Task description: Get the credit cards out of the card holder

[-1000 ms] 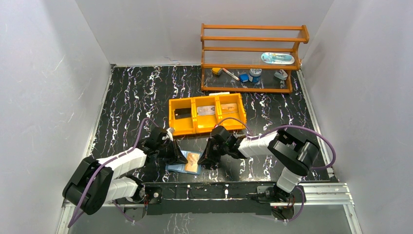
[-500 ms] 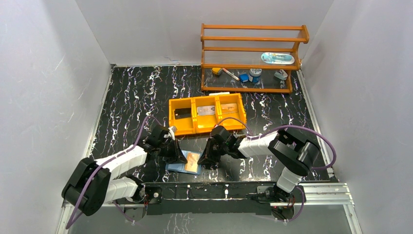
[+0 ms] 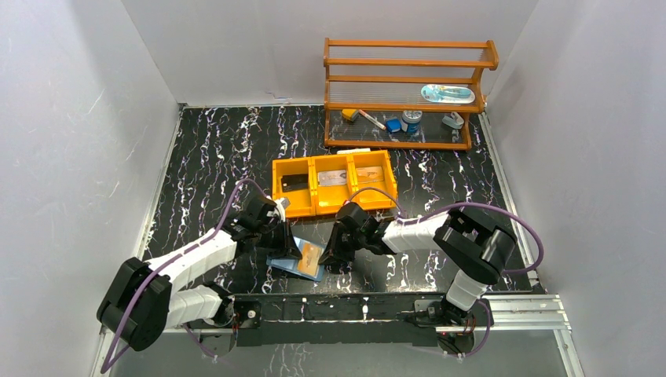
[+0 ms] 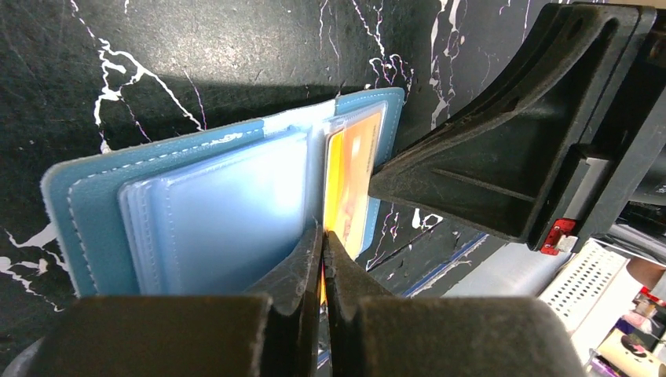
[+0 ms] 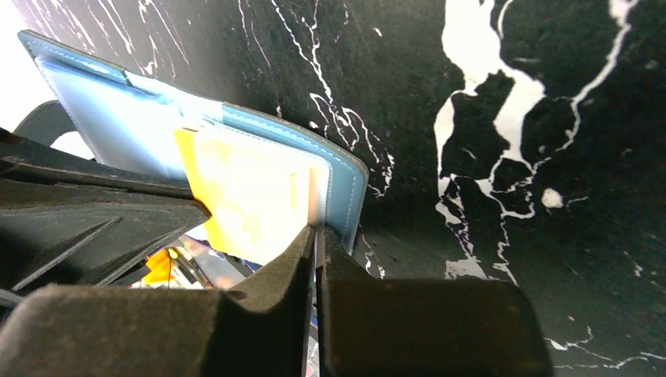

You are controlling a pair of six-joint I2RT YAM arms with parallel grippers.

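Left arm (image 3: 206, 253) has edged toward the tray (image 3: 276, 188), tilting the wallet (image 4: 86, 204); both jaws pinch its leaves, orange card (image 4: 349, 177) not yet out.

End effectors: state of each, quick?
Left end effector: closed, pinching the small slate-blue two-leaf wallet.
Right end effector: closed on that wallet's edge.

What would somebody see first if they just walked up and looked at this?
Probably the open blue wallet near the front of the table, with a bright orange card showing inside it. The left jaws and the right jaws are both pinched shut on it, one from each side. Behind it sits an orange tray, and a wooden shelf stands at the back right.
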